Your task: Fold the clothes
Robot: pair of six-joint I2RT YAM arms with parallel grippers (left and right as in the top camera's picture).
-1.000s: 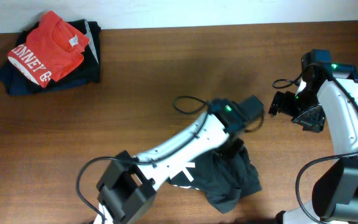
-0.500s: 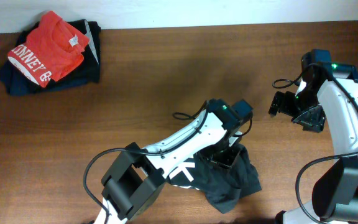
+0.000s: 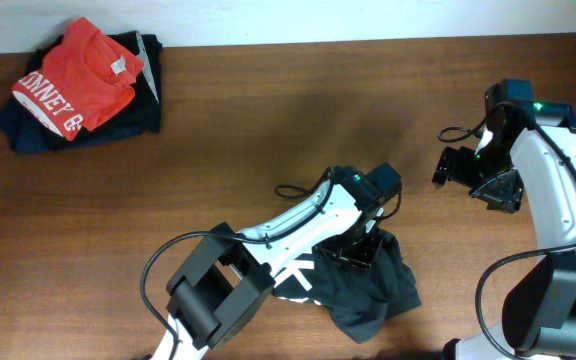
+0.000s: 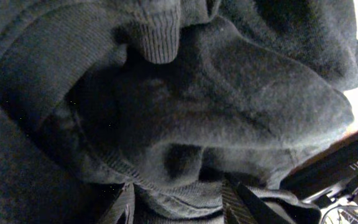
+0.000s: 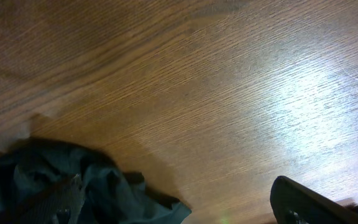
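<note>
The clothes, one dark charcoal T-shirt (image 3: 373,290), lie crumpled near the table's front edge, with a bit of white lettering showing at the left side. My left gripper (image 3: 361,248) is pressed down into the shirt's back part. In the left wrist view dark fabric (image 4: 229,93) fills the frame, and a ribbed fold sits between the fingers (image 4: 127,208), but the gripper (image 4: 179,208) is still closing, not yet shut. My right gripper (image 3: 465,175) hangs open above bare wood, up and right of the shirt. Its wrist view shows the shirt (image 5: 92,186) at lower left.
A red shirt with white lettering (image 3: 73,75) lies on folded dark garments (image 3: 138,105) at the back left corner. Wooden tabletop (image 3: 268,130) stretches between that pile and the T-shirt. The left arm's cable (image 3: 293,188) loops just behind the gripper.
My left gripper has moved a little toward the front, down into the T-shirt, and its jaws have narrowed onto fabric. The right arm has stayed where it was.
</note>
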